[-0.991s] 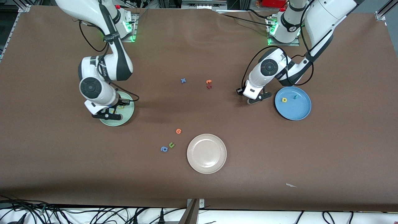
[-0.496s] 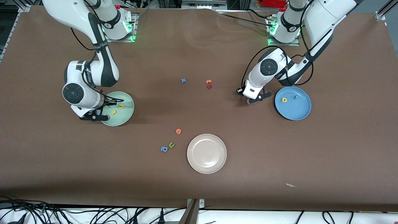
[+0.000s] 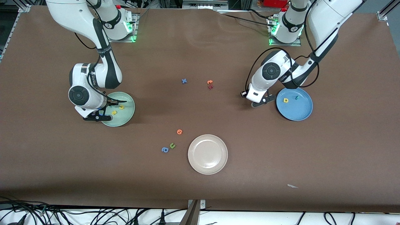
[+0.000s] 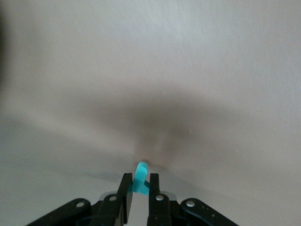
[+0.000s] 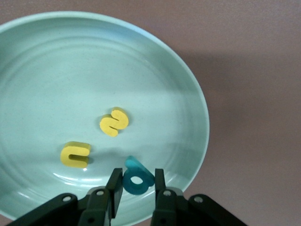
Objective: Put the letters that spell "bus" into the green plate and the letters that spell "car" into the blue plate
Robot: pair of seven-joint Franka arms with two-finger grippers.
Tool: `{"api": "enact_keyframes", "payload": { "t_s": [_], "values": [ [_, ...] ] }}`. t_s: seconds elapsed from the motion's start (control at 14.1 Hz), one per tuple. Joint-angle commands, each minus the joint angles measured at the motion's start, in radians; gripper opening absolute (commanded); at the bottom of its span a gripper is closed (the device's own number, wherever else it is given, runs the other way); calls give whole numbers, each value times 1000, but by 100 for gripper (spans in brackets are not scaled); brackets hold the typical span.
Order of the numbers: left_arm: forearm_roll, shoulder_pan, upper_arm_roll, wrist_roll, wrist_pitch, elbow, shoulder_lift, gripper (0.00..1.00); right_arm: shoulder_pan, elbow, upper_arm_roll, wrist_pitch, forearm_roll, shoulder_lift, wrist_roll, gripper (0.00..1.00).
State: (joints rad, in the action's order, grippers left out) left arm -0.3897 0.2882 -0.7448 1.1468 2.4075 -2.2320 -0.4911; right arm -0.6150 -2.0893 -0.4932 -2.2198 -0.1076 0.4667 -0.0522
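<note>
Pinching a teal c (image 4: 140, 178) between its jaws, the left gripper (image 3: 262, 100) hangs low over the tabletop (image 3: 200, 187) just beside the blue plate (image 3: 301, 114), on the side toward the right arm. That plate holds a yellow a (image 3: 285, 100) and a teal r (image 3: 297, 97). The right gripper (image 5: 136, 186) sits over the green plate (image 5: 42, 61), jaws slightly apart around a teal b (image 5: 137, 177) lying in the plate near a yellow u (image 5: 75, 154) and yellow s (image 5: 114, 122).
</note>
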Motion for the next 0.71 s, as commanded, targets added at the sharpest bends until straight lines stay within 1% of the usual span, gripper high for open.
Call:
{"api": "enact_keyframes", "payload": {
  "t_s": [0.0,0.07,0.14,0.28,0.35,0.42,0.64],
  "values": [
    [-14,52,-22,-73,-128,78,43,0,9,-9,1,-4,-12,-7,28,100],
    [-14,93,-39,-105,-145,90,43,0,9,-5,1,0,-12,-10,28,100],
    [-14,148,-73,-146,-166,97,45,0,9,-2,1,2,-12,-16,23,100],
    [-14,320,-178,-262,-218,97,43,0,8,26,1,31,-11,-28,23,100],
    [-14,395,-215,-335,-250,97,43,0,8,67,2,79,-11,-31,25,100],
    [-14,452,-240,-399,-281,97,43,0,9,125,2,159,-12,-34,22,100],
    [-15,538,-239,-547,-303,94,37,0,9,286,-1,355,-12,-34,15,100]
  ]
}}
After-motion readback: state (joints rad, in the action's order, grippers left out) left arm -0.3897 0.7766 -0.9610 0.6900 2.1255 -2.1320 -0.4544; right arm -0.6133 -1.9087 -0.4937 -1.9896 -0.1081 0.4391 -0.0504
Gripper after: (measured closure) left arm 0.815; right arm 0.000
